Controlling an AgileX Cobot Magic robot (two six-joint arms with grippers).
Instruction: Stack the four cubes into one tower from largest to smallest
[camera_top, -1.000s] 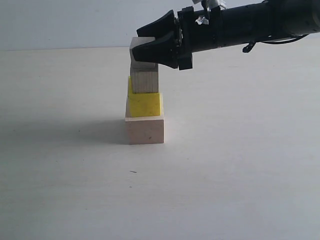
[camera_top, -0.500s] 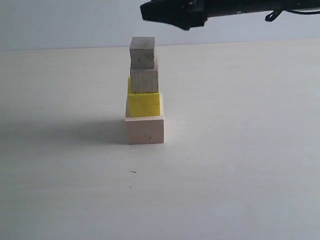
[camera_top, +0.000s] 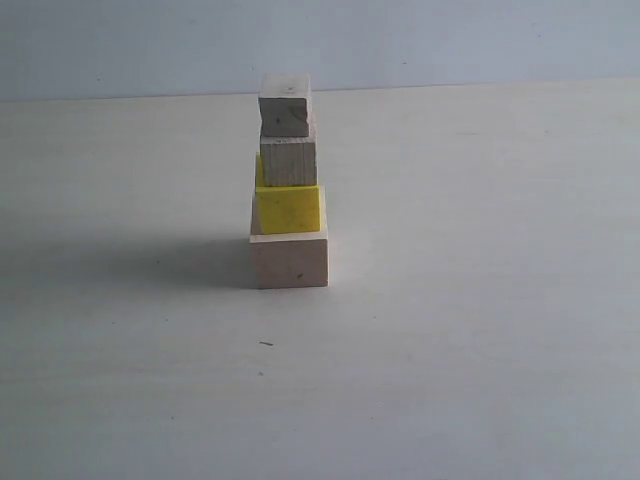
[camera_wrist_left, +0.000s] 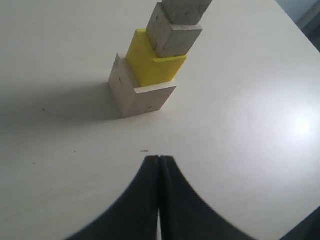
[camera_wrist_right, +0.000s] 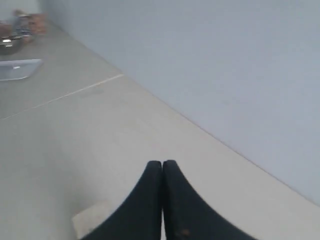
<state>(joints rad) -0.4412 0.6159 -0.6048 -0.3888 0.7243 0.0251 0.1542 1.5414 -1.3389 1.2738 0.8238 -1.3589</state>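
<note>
The tower stands on the table in the exterior view: the large pale wooden cube at the bottom, the yellow cube on it, then a small wooden cube, then the second small cube on top, turned slightly. No gripper shows in that view. The left wrist view shows the large cube, the yellow cube and both small cubes, with my left gripper shut and empty, short of the tower. My right gripper is shut and empty, facing table and wall.
The pale table spreads around the tower, meeting a grey wall behind. Its corner edge shows in the left wrist view. Blurred metal items and a flat tray lie far off in the right wrist view.
The right arm let go of the top small cube, rose and drew away to the right, leaving the exterior view. The cube stayed on the tower.
</note>
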